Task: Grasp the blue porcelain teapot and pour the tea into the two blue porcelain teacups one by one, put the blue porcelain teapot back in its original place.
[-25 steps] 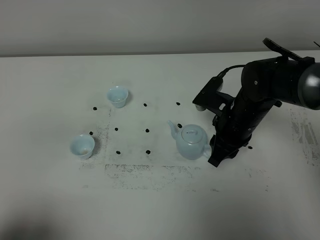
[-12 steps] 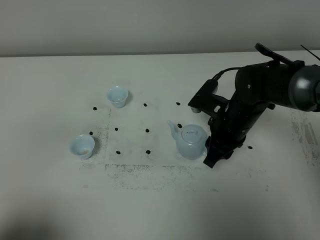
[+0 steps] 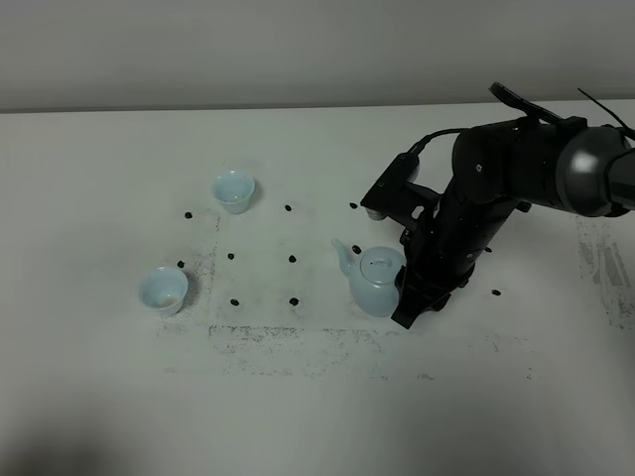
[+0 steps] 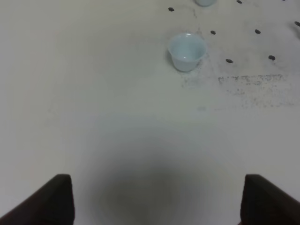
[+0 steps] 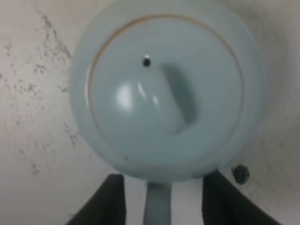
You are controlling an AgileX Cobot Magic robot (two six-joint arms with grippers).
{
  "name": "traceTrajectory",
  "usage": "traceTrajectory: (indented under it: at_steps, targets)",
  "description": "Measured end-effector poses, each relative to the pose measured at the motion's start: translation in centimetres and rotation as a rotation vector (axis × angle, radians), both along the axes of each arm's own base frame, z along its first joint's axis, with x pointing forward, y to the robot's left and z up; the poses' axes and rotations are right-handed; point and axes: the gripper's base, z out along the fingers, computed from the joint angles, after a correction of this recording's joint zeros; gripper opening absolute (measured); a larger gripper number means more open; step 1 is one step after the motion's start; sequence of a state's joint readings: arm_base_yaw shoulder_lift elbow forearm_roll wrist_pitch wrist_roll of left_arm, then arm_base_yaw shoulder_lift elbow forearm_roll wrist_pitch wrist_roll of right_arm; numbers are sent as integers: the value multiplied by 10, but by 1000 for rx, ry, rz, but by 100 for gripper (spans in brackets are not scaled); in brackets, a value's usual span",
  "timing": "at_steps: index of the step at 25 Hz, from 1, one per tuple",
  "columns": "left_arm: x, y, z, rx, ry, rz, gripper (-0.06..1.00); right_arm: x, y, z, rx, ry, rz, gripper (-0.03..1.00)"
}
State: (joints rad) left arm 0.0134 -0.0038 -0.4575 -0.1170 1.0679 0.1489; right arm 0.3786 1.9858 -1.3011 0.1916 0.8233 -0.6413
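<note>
Currently: grasp step, not yet closed.

- Teapot [image 3: 375, 281] stands upright on the table [image 3: 119, 397], lid [image 3: 377, 263] on, spout [image 3: 342, 253] aimed toward the cups. The handle [image 5: 158, 206] faces away from them, toward the right arm. This suits a pour to the left without turning the pot first.
- Right claw [image 3: 407, 309] is low at the handle side of the pot. In the wrist view its two dark fingers [image 5: 112, 201] flank the handle with pale gaps on either side. The claw is released, straddling the handle and gripping nothing. The placement looks deliberate: closing from here should pinch the loop across its width.
- Alignment looks fair, with the handle roughly centred between the fingers. Judgement: close before lifting. A shallow pinch on glazed ware could let the pot swing.
- Far cup [image 3: 233, 190] and near cup [image 3: 164, 290] both stand upright, well apart from the pot and from each other. I cannot tell whether either holds tea.
- Left claw [image 4: 154, 201] is parked over bare table with its tips spread wide and nothing between them. It is released and clear of the pouring path.
- Black dots [image 3: 293, 259] mark the table between pot and cups. One sits just beside the pot's base in the right wrist view.
</note>
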Motion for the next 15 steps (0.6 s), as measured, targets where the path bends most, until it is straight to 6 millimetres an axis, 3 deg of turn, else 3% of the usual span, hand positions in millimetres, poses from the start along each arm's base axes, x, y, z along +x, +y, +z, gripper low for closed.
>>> traceTrajectory:
  at_steps: [15]
  targets:
    - [0, 0, 0, 0, 0, 0, 73, 1, 0, -7, -10, 15, 2, 41]
